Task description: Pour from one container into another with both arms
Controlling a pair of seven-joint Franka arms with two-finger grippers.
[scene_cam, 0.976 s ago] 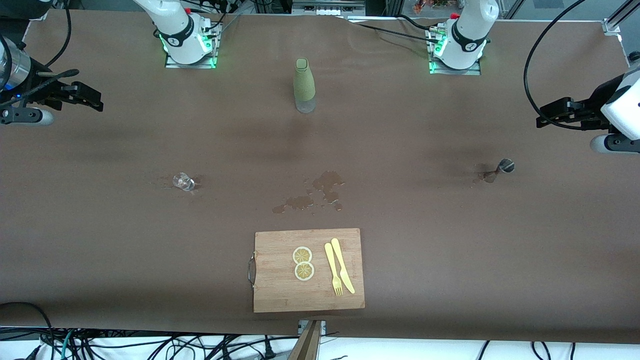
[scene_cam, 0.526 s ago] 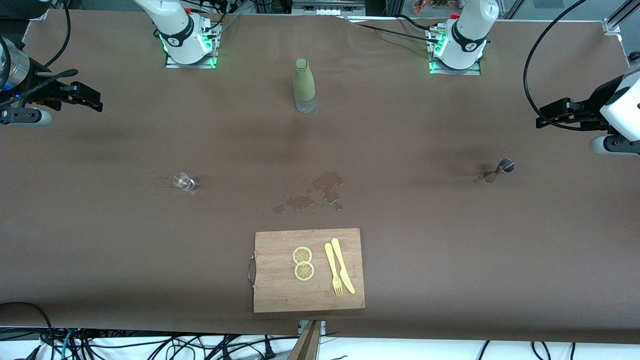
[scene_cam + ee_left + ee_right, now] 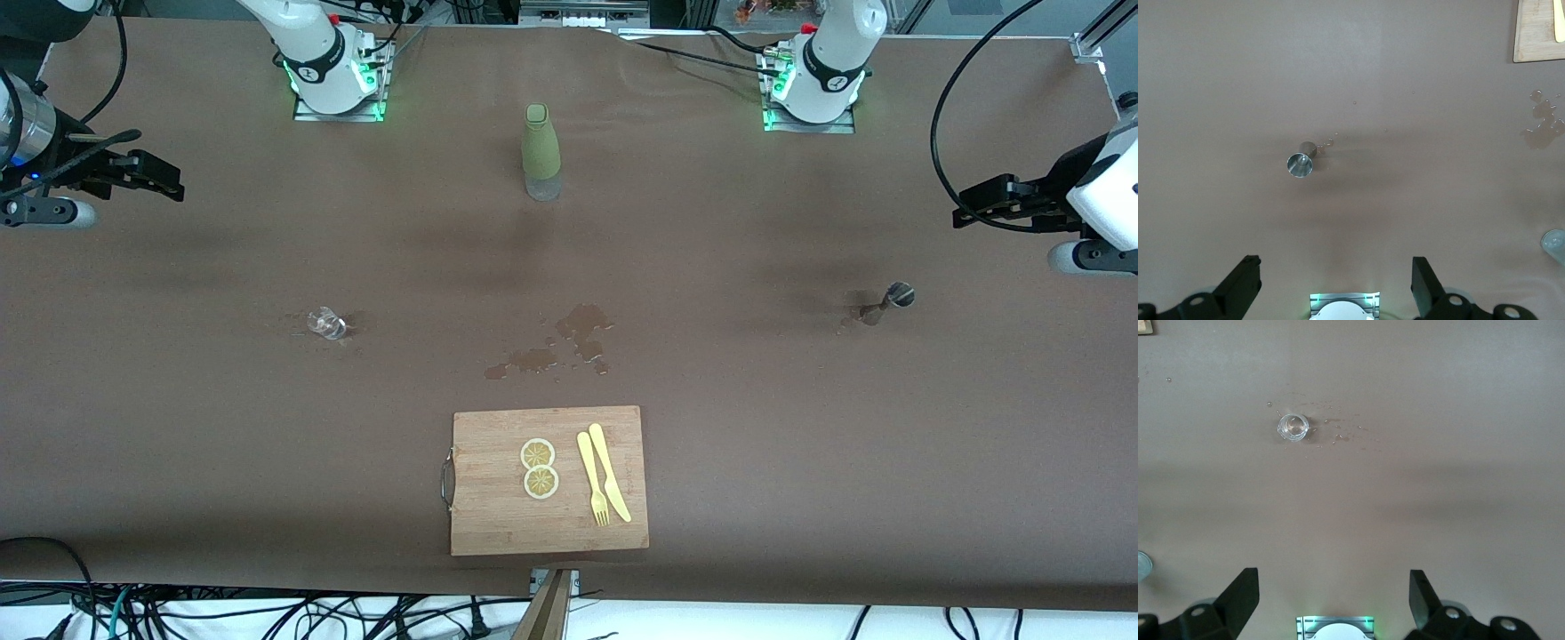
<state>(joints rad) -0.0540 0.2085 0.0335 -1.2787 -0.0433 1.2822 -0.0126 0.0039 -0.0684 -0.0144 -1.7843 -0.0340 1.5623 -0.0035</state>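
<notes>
A small clear glass stands on the brown table toward the right arm's end, with droplets around it. A metal jigger stands toward the left arm's end, a few drops beside it. My right gripper hangs open and empty high over the table's edge at its own end, well away from the glass. Over the other end my left gripper is also open and empty, apart from the jigger. A bottle in a green sleeve stands between the two bases.
A patch of spilled liquid lies mid-table. Nearer the front camera is a wooden cutting board carrying two lemon slices, a yellow fork and a knife. Cables hang off the table's near edge.
The right arm's hand has stayed in place at its end of the table. The left arm, glass, jigger and bottle have not moved.
</notes>
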